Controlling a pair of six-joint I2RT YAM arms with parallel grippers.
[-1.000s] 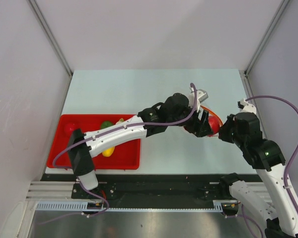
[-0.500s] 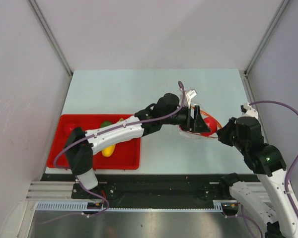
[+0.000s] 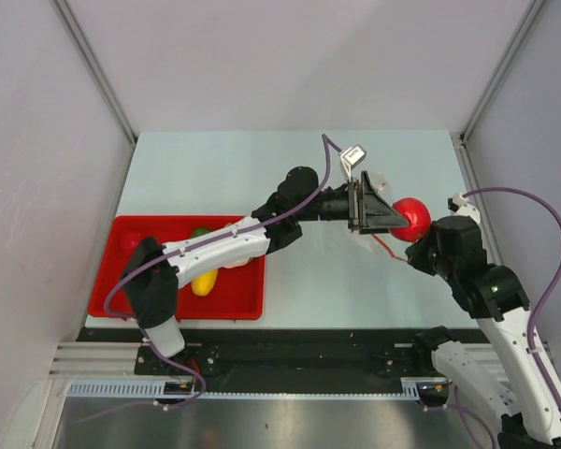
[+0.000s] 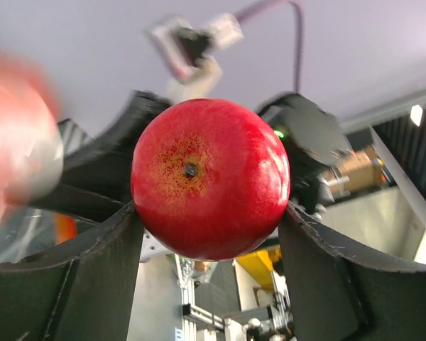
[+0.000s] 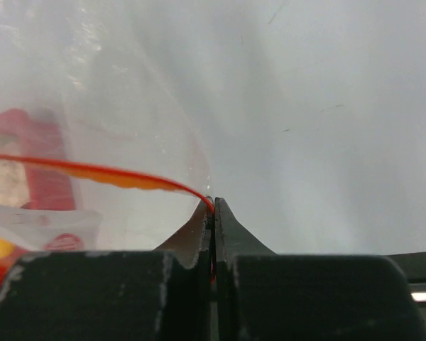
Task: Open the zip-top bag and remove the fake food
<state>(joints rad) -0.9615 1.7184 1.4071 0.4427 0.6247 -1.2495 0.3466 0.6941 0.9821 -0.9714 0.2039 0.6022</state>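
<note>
Zip-top bag pinched by right gripper; left gripper clamps red ball; tray holds yellow piece.

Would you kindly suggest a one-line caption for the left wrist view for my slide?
Left gripper holding a red toy apple squarely between its two black fingers.

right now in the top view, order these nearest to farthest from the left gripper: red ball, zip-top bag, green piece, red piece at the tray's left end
1. red ball: clamped in the left gripper.
2. zip-top bag: just beside it, on the near side.
3. green piece: far left, in the red tray.
4. red piece: farthest, at the tray's left end.
</note>
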